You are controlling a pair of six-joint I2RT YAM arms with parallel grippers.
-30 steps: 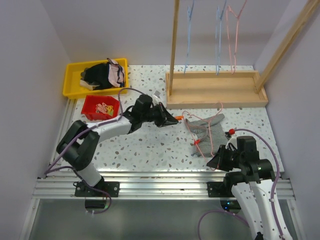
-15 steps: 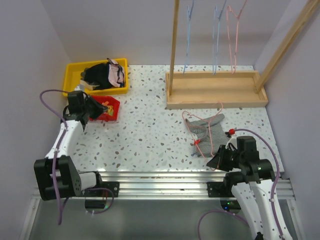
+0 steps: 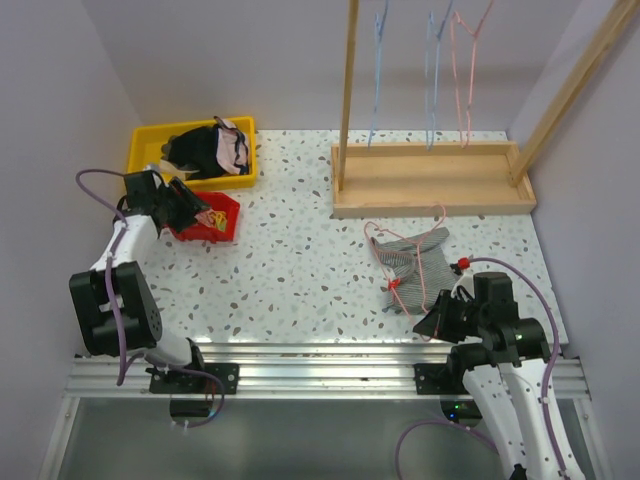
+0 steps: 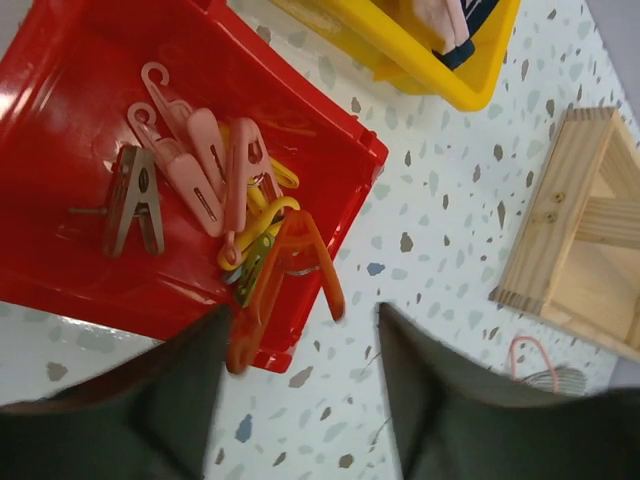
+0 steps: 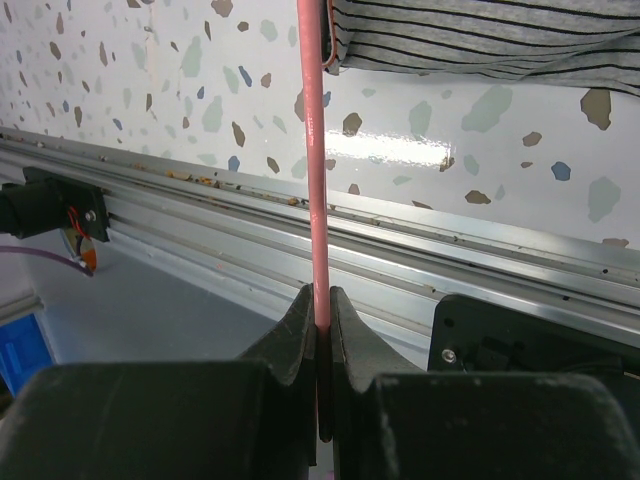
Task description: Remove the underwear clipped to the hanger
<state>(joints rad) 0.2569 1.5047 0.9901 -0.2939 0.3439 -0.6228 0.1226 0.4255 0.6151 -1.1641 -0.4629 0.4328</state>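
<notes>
Upper left, my left end effector (image 3: pixel 186 205) has swung over to the red bin (image 3: pixel 222 229) and released the orange clip (image 4: pixel 290 275). Centre right, the grey striped underwear (image 3: pixel 405 262) lies unmoved on the worktop (image 3: pixel 300 285); my right end effector (image 5: pixel 318 300) stays clenched on the pink hanger (image 5: pixel 312 150).

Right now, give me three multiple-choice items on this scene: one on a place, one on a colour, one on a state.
1. Where is the grey brief? A) on the table B) hanging up C) on the floor
2. The bin of clips is: A) blue B) red C) green
3. The right gripper is: A) open B) shut on the hanger C) shut on a clip
Key: 1 A, it lies flat on the speckled top. 2 B, its walls are red. 3 B, it pinches the pink rod.
</notes>
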